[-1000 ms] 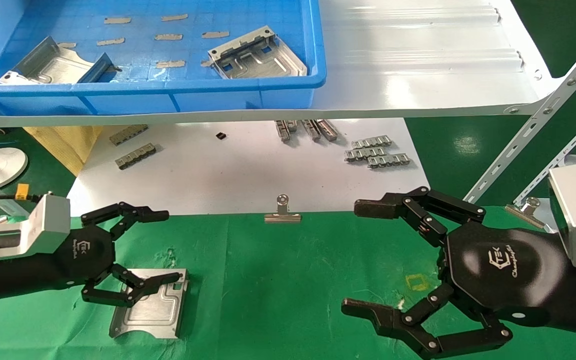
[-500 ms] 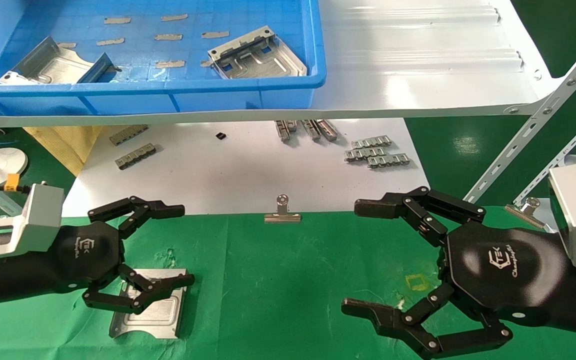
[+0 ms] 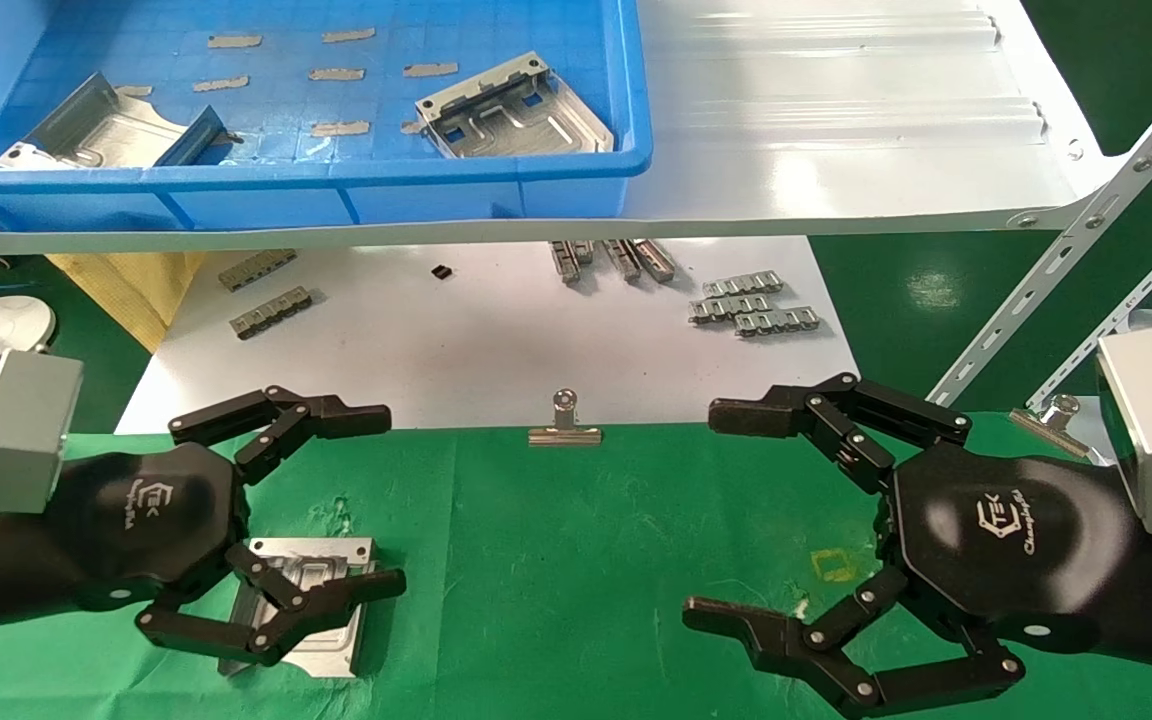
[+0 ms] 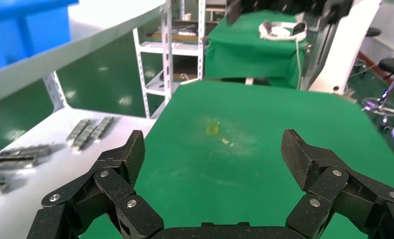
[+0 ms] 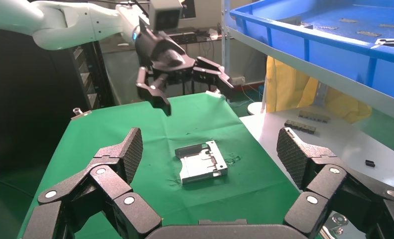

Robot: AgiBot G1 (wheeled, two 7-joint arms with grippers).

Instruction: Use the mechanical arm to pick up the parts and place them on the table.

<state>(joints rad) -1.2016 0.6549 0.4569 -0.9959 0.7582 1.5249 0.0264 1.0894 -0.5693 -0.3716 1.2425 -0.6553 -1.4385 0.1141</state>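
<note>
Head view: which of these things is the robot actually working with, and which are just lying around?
Part of the job:
- part on the green table
- two parts in the blue bin
- green table
- left gripper, open above the placed part
- right gripper, open, idle

Just lying about:
- chain strips
- binder clip

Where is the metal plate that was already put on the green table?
The metal plate lies flat on the green table, at the robot's left, under the open left gripper raised above it.
</note>
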